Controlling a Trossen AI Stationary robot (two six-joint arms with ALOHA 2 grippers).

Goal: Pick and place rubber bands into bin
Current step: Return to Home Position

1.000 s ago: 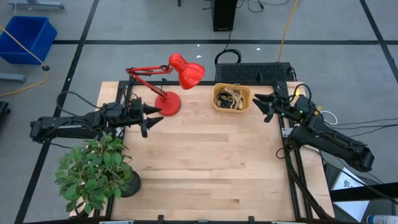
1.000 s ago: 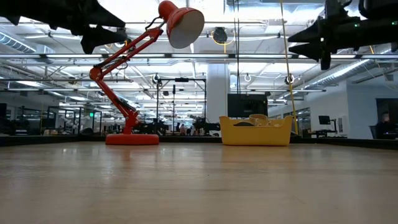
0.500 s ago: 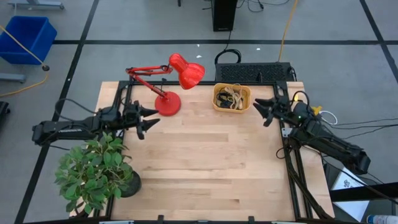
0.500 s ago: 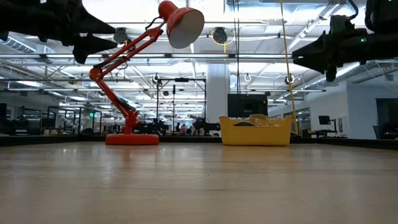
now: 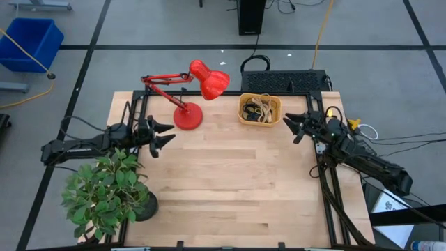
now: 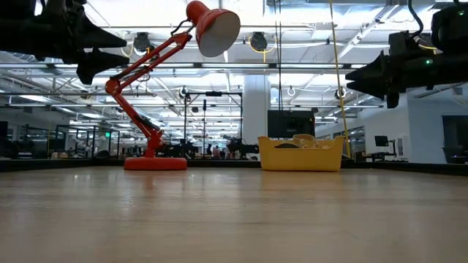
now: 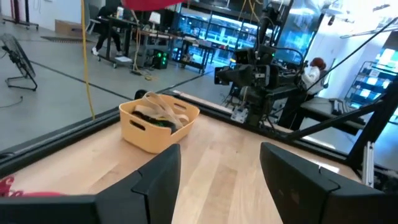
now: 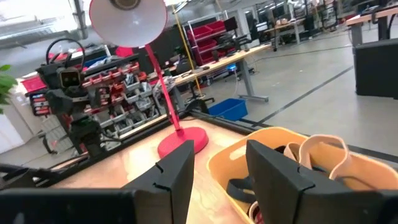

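The orange-yellow bin (image 5: pixel 260 109) stands at the table's far edge, right of the middle, with a heap of tan and black rubber bands (image 5: pixel 258 108) inside; it also shows in the low view (image 6: pixel 300 153), the left wrist view (image 7: pixel 158 123) and the right wrist view (image 8: pixel 292 168). My left gripper (image 5: pixel 169 133) is open and empty above the table's left side, beside the lamp's base. My right gripper (image 5: pixel 288 125) is open and empty above the table's right side, just near-right of the bin.
A red desk lamp (image 5: pixel 188 94) stands at the far left, its head over the table left of the bin. A potted plant (image 5: pixel 111 192) stands at the near left corner. A large blue bin (image 5: pixel 29 42) is on the floor beyond the table.
My left gripper has drawn back toward the table's left edge. My right gripper has sunk lower and moved a little toward the near edge, away from the bin. Both stay open.
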